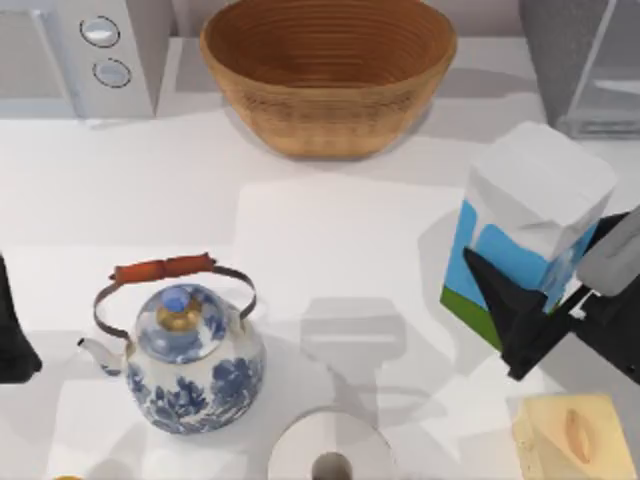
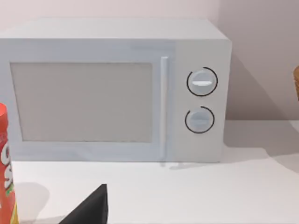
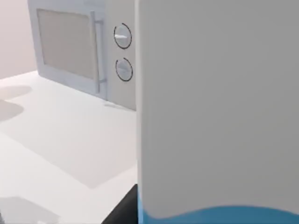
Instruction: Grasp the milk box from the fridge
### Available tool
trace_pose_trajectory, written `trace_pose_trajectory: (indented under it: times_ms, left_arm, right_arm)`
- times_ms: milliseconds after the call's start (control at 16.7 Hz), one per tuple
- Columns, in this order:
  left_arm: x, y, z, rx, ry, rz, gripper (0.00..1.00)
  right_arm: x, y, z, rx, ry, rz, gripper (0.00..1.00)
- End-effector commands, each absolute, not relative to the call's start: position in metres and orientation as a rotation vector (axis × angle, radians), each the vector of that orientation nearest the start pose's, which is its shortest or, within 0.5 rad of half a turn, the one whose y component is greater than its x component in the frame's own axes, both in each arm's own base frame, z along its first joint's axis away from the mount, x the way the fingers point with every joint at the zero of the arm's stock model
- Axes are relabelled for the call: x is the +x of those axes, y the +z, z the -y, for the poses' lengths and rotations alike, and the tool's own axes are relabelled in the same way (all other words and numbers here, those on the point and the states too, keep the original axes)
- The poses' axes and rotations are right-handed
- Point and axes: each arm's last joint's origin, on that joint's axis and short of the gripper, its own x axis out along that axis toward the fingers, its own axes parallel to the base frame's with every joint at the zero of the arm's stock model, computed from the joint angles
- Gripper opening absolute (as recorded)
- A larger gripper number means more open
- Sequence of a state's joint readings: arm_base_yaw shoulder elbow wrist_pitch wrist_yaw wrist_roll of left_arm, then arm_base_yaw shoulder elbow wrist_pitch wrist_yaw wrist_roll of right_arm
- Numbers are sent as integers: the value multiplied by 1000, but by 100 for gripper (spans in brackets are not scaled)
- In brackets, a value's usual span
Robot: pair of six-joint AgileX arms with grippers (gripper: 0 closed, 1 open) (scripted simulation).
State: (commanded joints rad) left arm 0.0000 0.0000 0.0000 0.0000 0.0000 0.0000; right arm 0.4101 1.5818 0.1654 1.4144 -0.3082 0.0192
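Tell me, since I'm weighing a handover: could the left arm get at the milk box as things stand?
Probably not. The left claw sits at the table's left edge, the milk box is at the far right in the right claw, and the kettle stands between.

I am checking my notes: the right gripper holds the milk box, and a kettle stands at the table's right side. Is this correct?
Not quite. In the top view the kettle stands at the table's left side. The right gripper is at the milk box on the right side, as you wrote.
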Motion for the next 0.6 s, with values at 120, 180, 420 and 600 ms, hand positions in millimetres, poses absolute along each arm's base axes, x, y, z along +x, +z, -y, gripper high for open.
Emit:
trace_pose_trajectory:
  times_ms: [120,180,420,600]
  left_arm:
    - [106,160,1,0,0,0,100]
    - [106,160,1,0,0,0,100]
    - [106,160,1,0,0,0,100]
    - [106,160,1,0,0,0,100]
  right_arm:
    - [201,127,-102,1,759,0,0]
    - [201,126,-103,0,763,2,0]
    - [201,126,-101,2,757,-5,0]
    - [206,124,-106,2,760,1,0]
